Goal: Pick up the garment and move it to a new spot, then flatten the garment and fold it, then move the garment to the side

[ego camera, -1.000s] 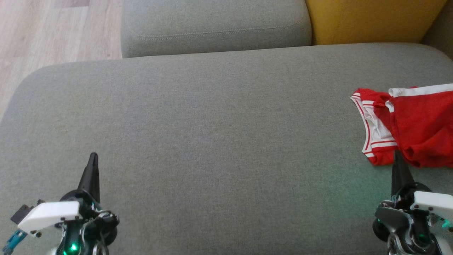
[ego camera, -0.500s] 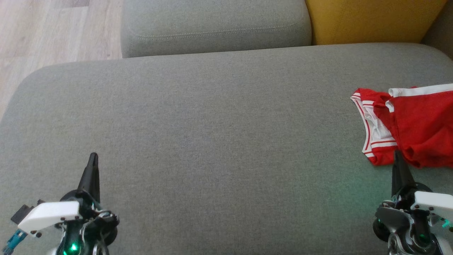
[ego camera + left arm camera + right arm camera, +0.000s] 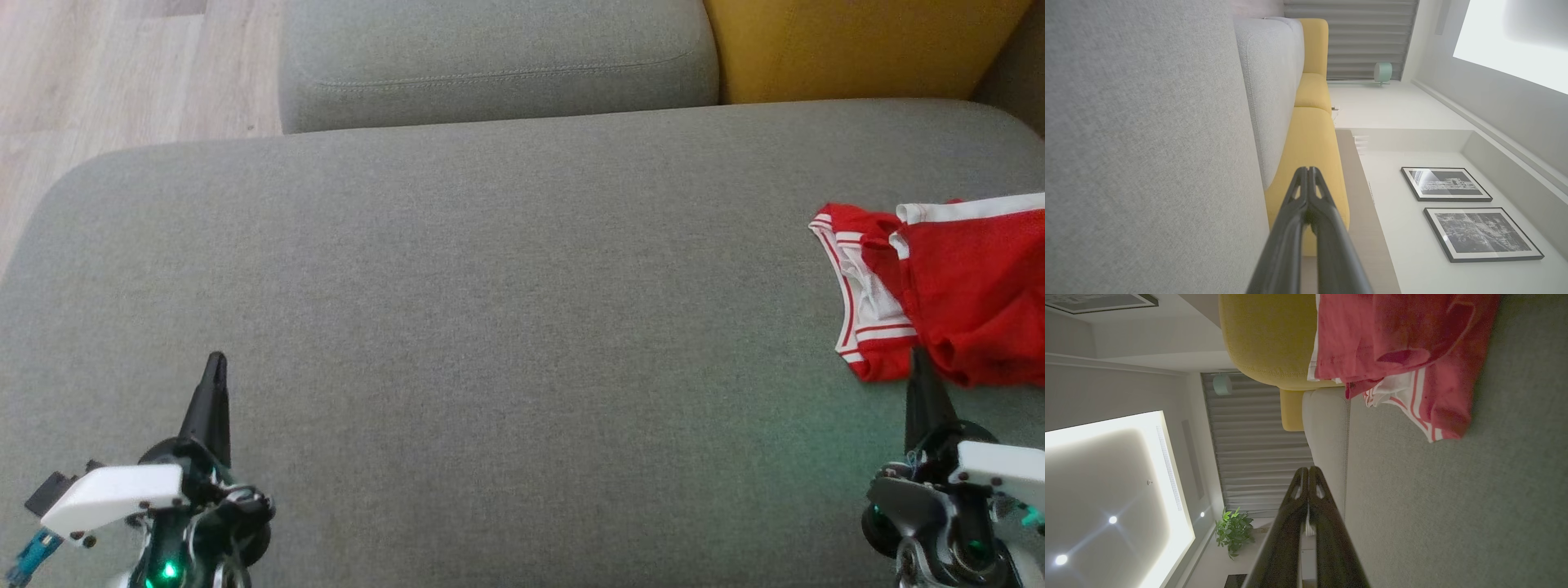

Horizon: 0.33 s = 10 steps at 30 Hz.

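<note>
Red cloth with white trim: in the head view the garment (image 3: 955,294) lies at the right edge of the grey seat (image 3: 490,327). It is bunched, one layer lapped over another, with a striped hem poking out to the left. I judge it light, limp and a little clingy on the weave. Nothing in it can break, but it will sag and drag from a single pinch. If I had to take it, I would go for a trimmed edge, where the doubled hem gives the fingers more to bite than the loose middle does. Heaped at the side like this, it could be a pile waiting to be lifted or a rough fold already put aside. I cannot settle which.

My left gripper (image 3: 215,361) sits at the lower left, fingers pressed together, empty, pointing up the seat. My right gripper (image 3: 916,355) sits at the lower right, also closed and empty, its tip at the garment's near edge.

Left wrist view: the left gripper (image 3: 1308,169) has its fingers meeting at the tip with nothing between them. The arm is low and rolled on its side, with the seat (image 3: 1139,143) running alongside.

Right wrist view: the right gripper (image 3: 1308,469) is clamped on nothing. The garment (image 3: 1396,343) lies ahead and off to one side, clear of the tip.
</note>
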Available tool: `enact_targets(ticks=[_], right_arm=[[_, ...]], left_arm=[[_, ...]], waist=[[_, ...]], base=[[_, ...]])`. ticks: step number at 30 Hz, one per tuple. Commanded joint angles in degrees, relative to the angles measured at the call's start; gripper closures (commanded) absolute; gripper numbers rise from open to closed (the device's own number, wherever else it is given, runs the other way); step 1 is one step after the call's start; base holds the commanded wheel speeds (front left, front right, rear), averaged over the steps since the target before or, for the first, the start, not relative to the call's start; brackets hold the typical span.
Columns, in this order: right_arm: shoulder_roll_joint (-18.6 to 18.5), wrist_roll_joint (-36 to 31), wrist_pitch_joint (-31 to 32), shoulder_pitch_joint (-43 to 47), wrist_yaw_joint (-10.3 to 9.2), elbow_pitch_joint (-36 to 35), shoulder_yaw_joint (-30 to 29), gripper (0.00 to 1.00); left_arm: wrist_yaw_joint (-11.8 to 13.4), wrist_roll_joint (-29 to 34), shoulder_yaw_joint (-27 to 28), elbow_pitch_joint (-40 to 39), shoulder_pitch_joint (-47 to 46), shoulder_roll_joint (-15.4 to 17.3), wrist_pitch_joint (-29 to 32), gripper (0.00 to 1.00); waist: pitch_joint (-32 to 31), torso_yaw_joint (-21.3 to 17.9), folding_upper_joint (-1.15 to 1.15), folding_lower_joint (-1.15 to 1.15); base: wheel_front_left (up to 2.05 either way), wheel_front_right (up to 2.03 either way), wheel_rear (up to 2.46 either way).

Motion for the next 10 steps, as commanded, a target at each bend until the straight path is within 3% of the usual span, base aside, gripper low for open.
enact_targets(ticks=[1,10], right_arm=[[-0.62,-0.22,0.41,-3.09,0.44,-1.74,0.98,1.0],[-0.52,-0.33,0.51,-3.1,0.44,-1.73,0.85,1.0]], left_arm=[[-0.42,0.41,2.39,-1.52,-3.07,0.35,0.22,1.0],[-0.42,0.51,2.5,-1.52,-3.08,0.27,0.3,1.0]], waist=[[0.0,0.0,0.0,0.0],[0.0,0.0,0.0,0.0]], base=[[0.0,0.0,0.0],[0.0,0.0,0.0]])
